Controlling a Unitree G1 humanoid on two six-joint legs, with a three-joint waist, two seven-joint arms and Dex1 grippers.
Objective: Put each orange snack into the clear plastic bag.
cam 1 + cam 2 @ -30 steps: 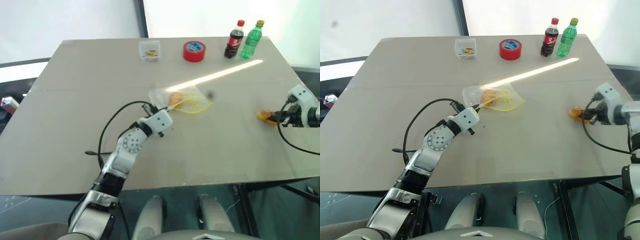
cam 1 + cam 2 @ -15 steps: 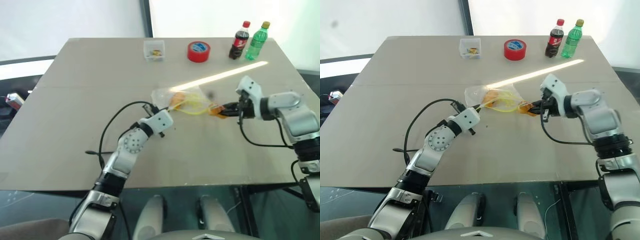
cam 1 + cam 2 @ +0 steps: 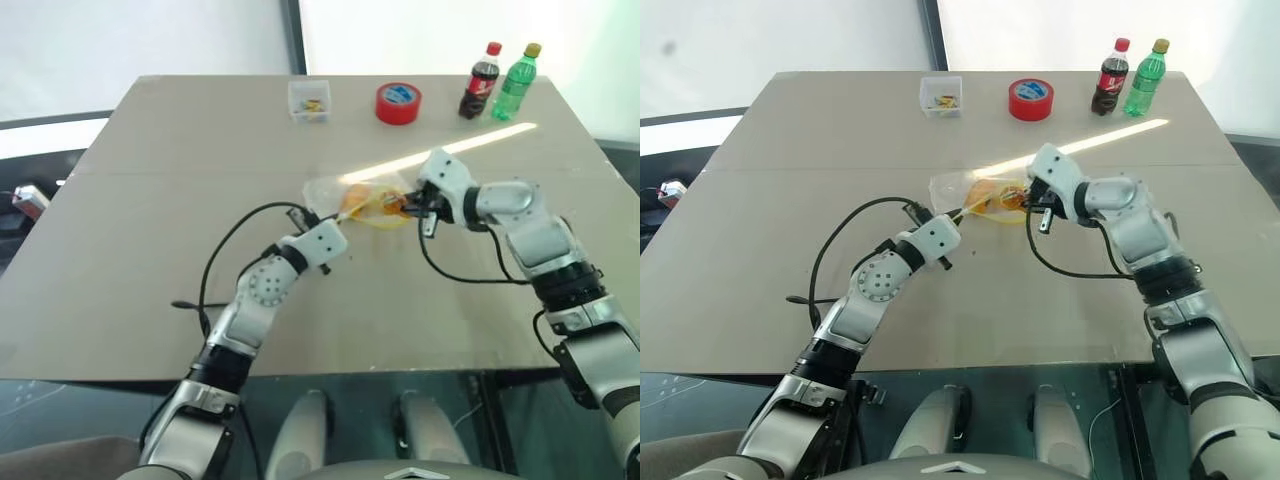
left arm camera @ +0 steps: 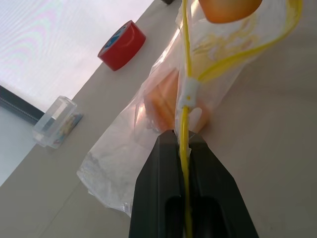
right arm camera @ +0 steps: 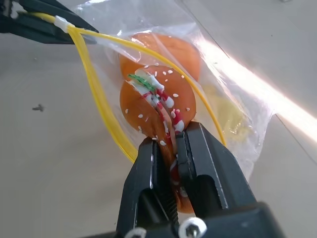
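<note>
Right wrist view: my right gripper [image 5: 168, 144], clamped on the second snack [image 5: 159, 101], holds it at the bag [image 3: 345, 200] mouth in mid-table, with the first snack [image 5: 166, 49] inside already. I fear the snack catching the yellow rim and dragging the bag. My left gripper [image 4: 181, 136], pinched shut on that rim, holds the mouth open.

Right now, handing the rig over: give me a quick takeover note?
Left gripper: shut on the bag's yellow strip, holding the mouth open mid-table.
Right gripper: shut on the second snack, which is at the bag's mouth.
First snack: already inside the bag.
Done: one snack bagged.
Left: push the second fully in, release it, withdraw the right gripper.
</note>
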